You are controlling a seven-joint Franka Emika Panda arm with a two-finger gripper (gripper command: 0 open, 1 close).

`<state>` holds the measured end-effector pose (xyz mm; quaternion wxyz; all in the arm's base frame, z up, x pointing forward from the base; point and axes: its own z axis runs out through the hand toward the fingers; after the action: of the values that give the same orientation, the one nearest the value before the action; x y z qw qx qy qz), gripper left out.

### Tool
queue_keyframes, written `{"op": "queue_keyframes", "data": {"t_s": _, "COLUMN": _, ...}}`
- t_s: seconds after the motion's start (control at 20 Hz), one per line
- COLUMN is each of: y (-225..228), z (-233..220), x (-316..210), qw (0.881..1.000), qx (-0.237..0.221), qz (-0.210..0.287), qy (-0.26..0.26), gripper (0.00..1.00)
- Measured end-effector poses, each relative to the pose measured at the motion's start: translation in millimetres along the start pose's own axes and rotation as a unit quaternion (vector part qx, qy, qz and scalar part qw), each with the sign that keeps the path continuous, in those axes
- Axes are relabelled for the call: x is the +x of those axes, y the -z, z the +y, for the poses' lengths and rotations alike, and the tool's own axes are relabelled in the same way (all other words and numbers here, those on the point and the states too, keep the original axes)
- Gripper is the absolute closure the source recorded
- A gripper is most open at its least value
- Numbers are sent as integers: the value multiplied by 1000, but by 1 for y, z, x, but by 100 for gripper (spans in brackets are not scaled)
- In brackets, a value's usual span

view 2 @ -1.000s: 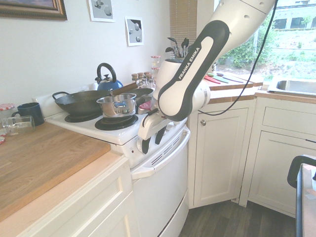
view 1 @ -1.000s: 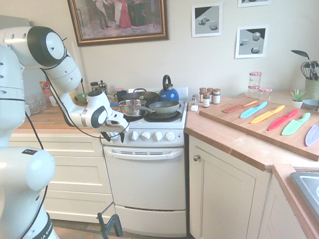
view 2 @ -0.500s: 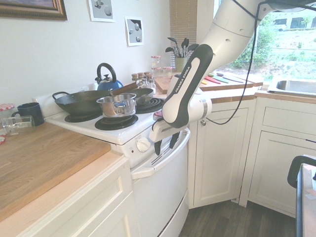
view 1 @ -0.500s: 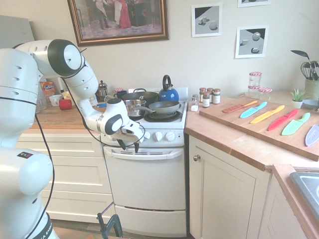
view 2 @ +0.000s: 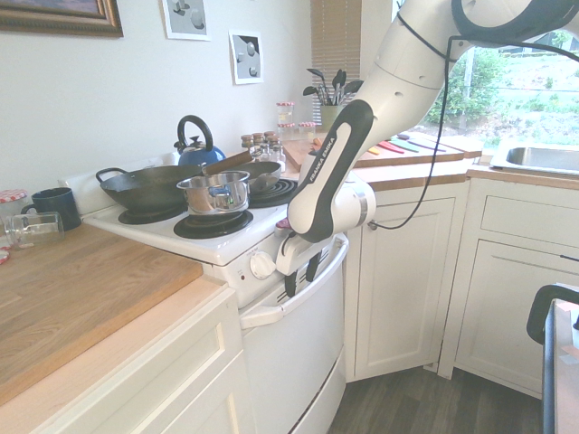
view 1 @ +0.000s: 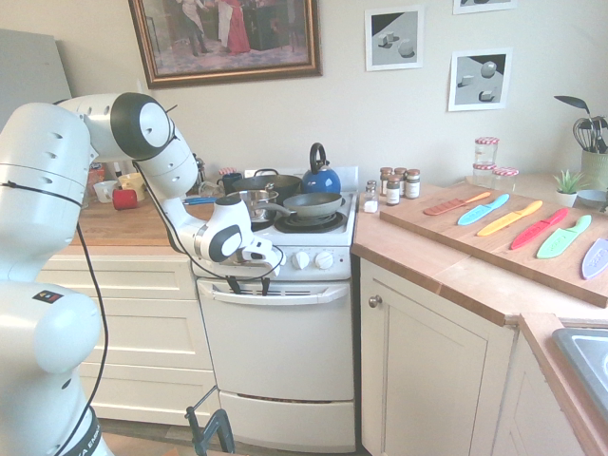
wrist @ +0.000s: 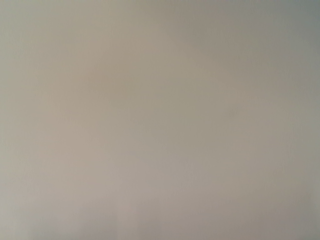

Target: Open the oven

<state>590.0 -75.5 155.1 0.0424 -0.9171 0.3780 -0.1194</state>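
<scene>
The oven (view 1: 280,356) is a white freestanding stove with its front door closed; it also shows in the second exterior view as the oven (view 2: 298,362). Its wide white bar handle (view 1: 290,293) runs across the top of the door under a row of round knobs (view 1: 302,259). My gripper (view 1: 249,282) points down at the left part of that handle, open, with its dark fingers (view 2: 312,268) reaching to the bar. Whether they touch the handle (view 2: 298,294) cannot be told. The wrist view is a blank grey blur.
Pots, a pan and a blue kettle (view 1: 321,176) sit on the burners. A cream cabinet door (view 1: 432,380) stands right of the oven, cream drawers (view 1: 133,332) to its left. Spice jars (view 1: 399,183) and a board with coloured knives (view 1: 518,223) lie on the wooden counter.
The arm has swung right and down: the gripper went from the stove's left corner, beside the knobs, to the door handle.
</scene>
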Motion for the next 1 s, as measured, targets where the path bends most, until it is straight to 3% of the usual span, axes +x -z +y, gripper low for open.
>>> {"op": "queue_keyframes", "data": {"t_s": 0.45, "y": 42, "z": 14, "x": -45, "qw": 1000, "qx": 1, "qz": -11, "qy": 8, "gripper": 0}}
{"op": "queue_keyframes", "data": {"t_s": 0.55, "y": 27, "z": 45, "x": -81, "qw": 997, "qx": -36, "qz": -61, "qy": 10, "gripper": 0}}
{"op": "queue_keyframes", "data": {"t_s": 0.65, "y": 18, "z": 55, "x": -89, "qw": 995, "qx": -56, "qz": -79, "qy": 17, "gripper": 0}}
{"op": "queue_keyframes", "data": {"t_s": 1.0, "y": 85, "z": -33, "x": -29, "qw": 998, "qx": -22, "qz": -51, "qy": 22, "gripper": 0}}
